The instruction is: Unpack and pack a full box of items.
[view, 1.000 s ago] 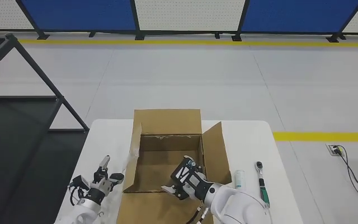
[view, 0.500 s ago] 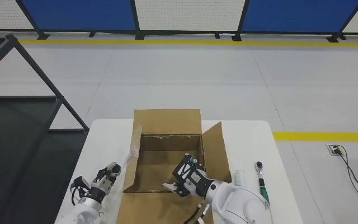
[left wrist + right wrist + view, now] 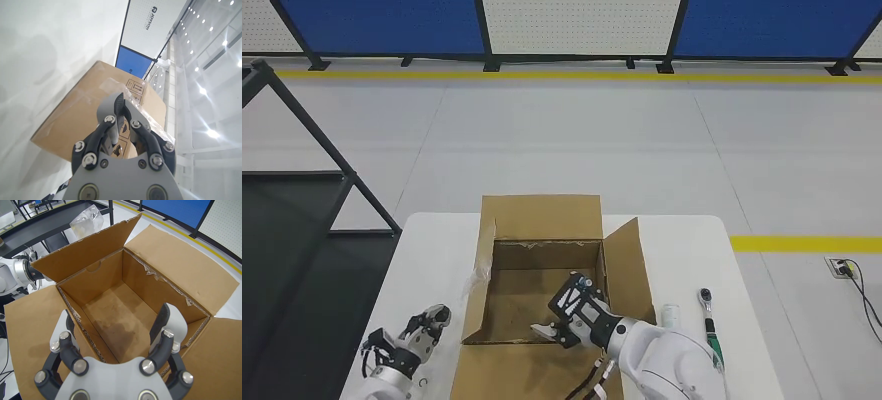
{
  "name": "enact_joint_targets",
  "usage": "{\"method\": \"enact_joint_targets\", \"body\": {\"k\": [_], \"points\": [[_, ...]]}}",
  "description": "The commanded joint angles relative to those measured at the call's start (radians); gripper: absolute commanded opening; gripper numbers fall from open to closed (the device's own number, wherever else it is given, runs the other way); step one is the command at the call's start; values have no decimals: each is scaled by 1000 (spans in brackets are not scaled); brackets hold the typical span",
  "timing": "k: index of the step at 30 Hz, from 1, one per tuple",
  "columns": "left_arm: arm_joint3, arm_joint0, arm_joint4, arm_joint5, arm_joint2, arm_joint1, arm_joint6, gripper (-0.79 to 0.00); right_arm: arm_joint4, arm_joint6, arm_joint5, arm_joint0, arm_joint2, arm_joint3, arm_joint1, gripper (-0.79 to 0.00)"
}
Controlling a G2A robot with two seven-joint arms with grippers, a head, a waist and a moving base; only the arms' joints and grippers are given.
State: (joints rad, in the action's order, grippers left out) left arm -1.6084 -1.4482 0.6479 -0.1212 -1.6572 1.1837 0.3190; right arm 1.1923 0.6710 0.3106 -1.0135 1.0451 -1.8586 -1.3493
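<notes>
- The white table [image 3: 432,250] carries everything; this list runs from its left side to its right.
- The left claw [image 3: 121,99] is low at the near left of the table, just beside the box's outer left wall. Its two pads are pressed together and nothing shows between them. It is moving there, clear of the box opening.
- A crumpled piece of clear plastic [image 3: 88,219] rises by the box's left flap, outside the cavity. I cannot tell whether it is stuck to the flap or only leaning on it.
- The cardboard box [image 3: 540,218], the task's main thing, stands at the middle of the table with all four flaps folded out. The inside is bare down to its stained floor, so the unpacking half looks finished.
- The right claw [image 3: 116,321] hangs above the near rim of the box, pointing about level out over it. Its pads are spread wide and hold nothing, which probably leaves it ready to fetch an item for repacking.
- A small white bottle [image 3: 670,316] lies on the table just right of the box's right flap.
- A ratchet wrench [image 3: 708,322] with a green grip lies just right of the bottle, lengthwise from far to near. Both are within the right arm's side, likely set there for packing.
</notes>
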Motion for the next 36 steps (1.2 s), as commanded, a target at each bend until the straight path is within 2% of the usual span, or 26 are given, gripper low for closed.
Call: {"method": "enact_joint_targets", "body": {"k": [1,6,9,21,25,26,28,36], "points": [[19,16,53,-36,-1,1,23,0,-3,0,0,1,1,2,0,0],[73,79,142,-108,3,1,93,0,-7,0,-2,6,0,6,0,0],[98,107,161,-114,11,2,109,0,-6,-2,-7,2,1,4,1,0],[155,156,187,-61,48,9,108,-12,-11,-14,-11,-24,20,-6,6,0],[165,166,193,-52,59,12,96,-209,-16,-16,-7,-21,22,1,7,0],[166,168,193,-51,60,12,95,-308,-17,-16,-6,-20,22,2,7,0],[167,169,193,-48,63,13,93,-413,-19,-16,-5,-18,22,4,7,0],[162,166,193,-32,64,14,79,-656,-26,-19,-3,-18,27,9,9,0]]}}
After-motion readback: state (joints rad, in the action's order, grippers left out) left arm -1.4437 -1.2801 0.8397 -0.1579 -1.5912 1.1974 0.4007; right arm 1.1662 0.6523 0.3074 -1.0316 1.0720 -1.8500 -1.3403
